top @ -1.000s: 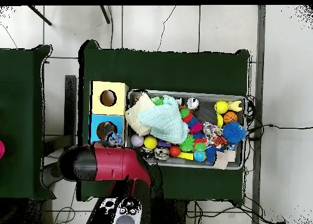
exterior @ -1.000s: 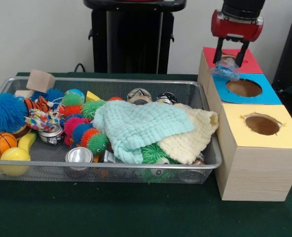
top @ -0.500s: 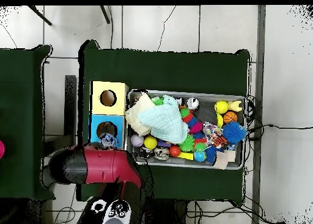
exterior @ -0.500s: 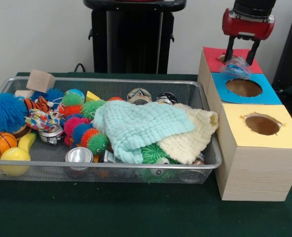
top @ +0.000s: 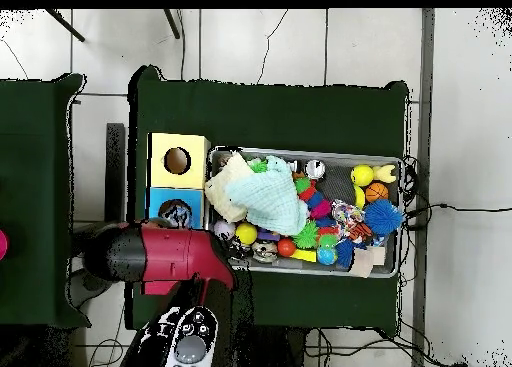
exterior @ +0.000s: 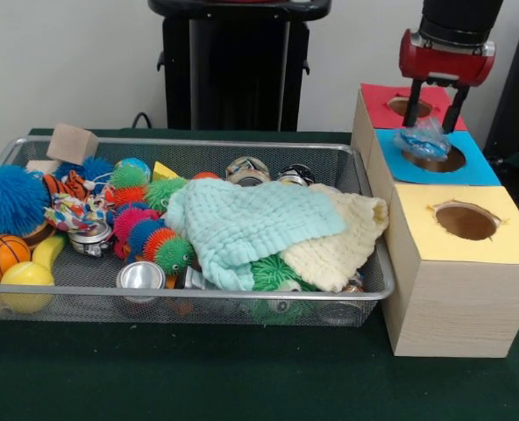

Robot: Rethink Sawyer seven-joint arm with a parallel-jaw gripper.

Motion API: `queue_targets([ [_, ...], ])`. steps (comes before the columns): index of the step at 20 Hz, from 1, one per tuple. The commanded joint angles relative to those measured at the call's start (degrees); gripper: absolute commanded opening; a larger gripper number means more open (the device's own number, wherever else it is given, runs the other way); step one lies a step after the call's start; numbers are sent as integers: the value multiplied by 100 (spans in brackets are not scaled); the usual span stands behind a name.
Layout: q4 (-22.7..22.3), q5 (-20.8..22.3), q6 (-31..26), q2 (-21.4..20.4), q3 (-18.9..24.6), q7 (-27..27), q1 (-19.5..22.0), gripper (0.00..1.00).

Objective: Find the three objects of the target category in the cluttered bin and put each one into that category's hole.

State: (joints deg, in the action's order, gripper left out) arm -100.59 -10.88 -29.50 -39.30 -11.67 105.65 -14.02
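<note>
My gripper (exterior: 433, 112) hangs over the blue box (exterior: 479, 167), jaws apart, with a crumpled clear-blue bag (exterior: 423, 140) just below the tips. The bag hangs from my gripper over the blue hole (exterior: 437, 158). It is held between my jaws. From overhead my arm (top: 160, 261) covers most of that end, and the bag shows over much of the blue hole.

As I judge it, 1 object is at its hole but not in. The bag looks bunched wider than a clean drop would need, and it could hang on the rim or slide off toward the red box (exterior: 384, 105). A push down through the opening may be needed before this 1 counts.

That would leave 2 more of the same kind to find, if this is the first; I cannot see inside any box, so I cannot tell how many have gone in. The yellow box (exterior: 461, 263) shows an empty-looking hole. The bin (exterior: 198, 294) is full: a mint cloth (exterior: 242, 224) over a cream cloth (exterior: 343, 246) covers the middle, with spiky balls, cans and small balls around them. No other plastic bag shows, so anything left is likely under the cloths.
</note>
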Motion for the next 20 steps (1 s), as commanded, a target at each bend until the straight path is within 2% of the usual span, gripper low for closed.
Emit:
queue_targets([
  [1, 636, -311, -516, 681, 166, 1330, 237, 0],
  [9, 827, -186, -500, 752, 38, 1218, 190, 0],
  [12, 767, -255, -294, 783, 271, 1078, 342, 0],
  [20, 782, -208, -208, 832, 376, 918, 418, 0],
])
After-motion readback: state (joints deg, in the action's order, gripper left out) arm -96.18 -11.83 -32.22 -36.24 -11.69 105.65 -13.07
